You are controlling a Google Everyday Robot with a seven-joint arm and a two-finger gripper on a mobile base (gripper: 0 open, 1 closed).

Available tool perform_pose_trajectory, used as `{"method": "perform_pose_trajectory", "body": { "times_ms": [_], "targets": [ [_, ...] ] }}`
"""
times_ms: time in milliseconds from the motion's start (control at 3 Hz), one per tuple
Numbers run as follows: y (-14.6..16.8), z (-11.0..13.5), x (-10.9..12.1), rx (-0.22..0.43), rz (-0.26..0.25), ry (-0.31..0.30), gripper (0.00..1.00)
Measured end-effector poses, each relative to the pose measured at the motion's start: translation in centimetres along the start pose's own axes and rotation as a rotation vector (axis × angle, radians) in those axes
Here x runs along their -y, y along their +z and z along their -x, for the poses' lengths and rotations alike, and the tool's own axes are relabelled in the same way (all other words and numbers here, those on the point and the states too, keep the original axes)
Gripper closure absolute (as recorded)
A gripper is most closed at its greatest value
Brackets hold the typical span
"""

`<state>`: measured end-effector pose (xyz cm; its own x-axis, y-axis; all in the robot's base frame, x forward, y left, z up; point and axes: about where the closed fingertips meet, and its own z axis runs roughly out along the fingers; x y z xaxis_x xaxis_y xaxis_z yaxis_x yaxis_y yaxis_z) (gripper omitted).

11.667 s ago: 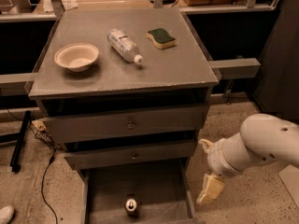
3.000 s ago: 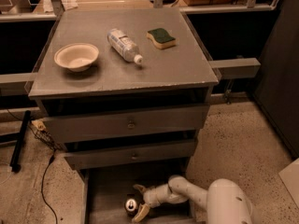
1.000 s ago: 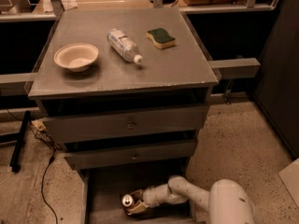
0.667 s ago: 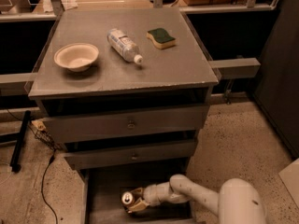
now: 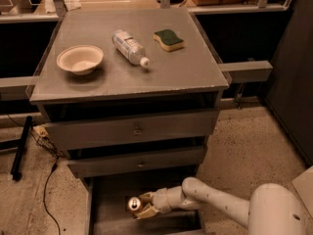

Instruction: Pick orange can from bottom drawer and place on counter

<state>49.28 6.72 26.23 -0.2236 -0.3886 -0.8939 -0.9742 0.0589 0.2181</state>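
The orange can stands upright inside the open bottom drawer, its silver top showing. My gripper has reached into the drawer from the right, and its fingers sit around the can, one above and one below it in the picture. The white arm stretches from the lower right corner. The counter is the grey top of the cabinet, well above the gripper.
On the counter lie a beige bowl, a clear water bottle on its side and a green-and-yellow sponge. Two shut drawers with small knobs overhang the open drawer. A black cable runs on the floor at left.
The arm came from outside the drawer into it and closed around the can. Over the last second the can and gripper have risen and shifted slightly right.
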Motion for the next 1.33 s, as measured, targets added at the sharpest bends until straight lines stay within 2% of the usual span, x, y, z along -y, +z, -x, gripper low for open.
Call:
{"method": "perform_pose_trajectory", "body": {
  "times_ms": [333,667,1000,1333],
  "targets": [
    [-1.7,3.1,-1.6,-0.007,-0.002,-0.024,1.00],
    [-1.7,3.4,-2.0,-0.010,0.006,-0.030,1.00],
    [-3.1,4.6,-1.6,-0.006,-0.006,-0.032,1.00],
    [-5.9,6.6,-1.6,-0.012,-0.048,-0.048,1.00]
  ]
}}
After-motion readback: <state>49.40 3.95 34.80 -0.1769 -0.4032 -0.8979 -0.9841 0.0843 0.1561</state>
